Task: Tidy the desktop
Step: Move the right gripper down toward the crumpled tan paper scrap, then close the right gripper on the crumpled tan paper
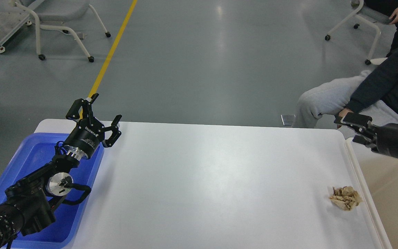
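Head view shows our worktop [199, 180], the broad white desktop we are to tidy, spreading below and between both sets of jaws. Almost bare, it carries one crumpled brown paper scrap [346, 197] near its right edge, below and slightly left of our right gripper [349, 121] and well apart from our left gripper [97, 116].

We judge the step in hand to be collecting that scrap. Our right jaws are seen nearly end-on and dark, so we cannot tell how far apart they stand; they hold nothing we can see. Our left jaws are spread wide and empty above the far end of the blue tray [36, 155].

To do this well, we should send the right arm, the nearer one, straight down over the scrap with jaws opened wider than the wad. Close gently, since it looks light and springy and may skid. The beige bin [392, 193] just beyond the worktop's right edge seems the likely drop place.
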Tool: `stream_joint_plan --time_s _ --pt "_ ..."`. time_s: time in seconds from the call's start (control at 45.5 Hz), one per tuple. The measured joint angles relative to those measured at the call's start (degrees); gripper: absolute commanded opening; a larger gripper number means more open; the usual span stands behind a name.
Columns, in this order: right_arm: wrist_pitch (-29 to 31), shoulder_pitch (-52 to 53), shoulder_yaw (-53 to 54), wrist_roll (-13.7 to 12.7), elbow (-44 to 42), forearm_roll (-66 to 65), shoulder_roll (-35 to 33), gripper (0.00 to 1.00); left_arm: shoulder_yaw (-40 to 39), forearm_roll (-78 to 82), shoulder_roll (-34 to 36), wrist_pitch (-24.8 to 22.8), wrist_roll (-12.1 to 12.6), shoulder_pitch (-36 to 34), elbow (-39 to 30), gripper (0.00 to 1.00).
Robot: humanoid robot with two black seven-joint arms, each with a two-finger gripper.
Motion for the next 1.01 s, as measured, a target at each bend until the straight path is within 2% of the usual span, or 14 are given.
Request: stream_joint_plan --time_s 0.264,0.593,1.011 --pt "-8.9 1.3 -12.2 2.9 1.7 -9.1 -0.6 1.00 0.0 0.0 0.0 0.0 0.0 0.0 0.0 1.00" --pt "-17.0 -1.3 -19.3 3.8 0.9 -12.1 3.8 1.00 0.0 0.0 0.0 0.0 0.0 0.0 0.0 1.00" --pt "-21.4 -4.5 -21.7 4.0 -4.3 -15.5 8.2 1.00 0.0 0.0 0.0 0.0 0.0 0.0 0.0 1.00"
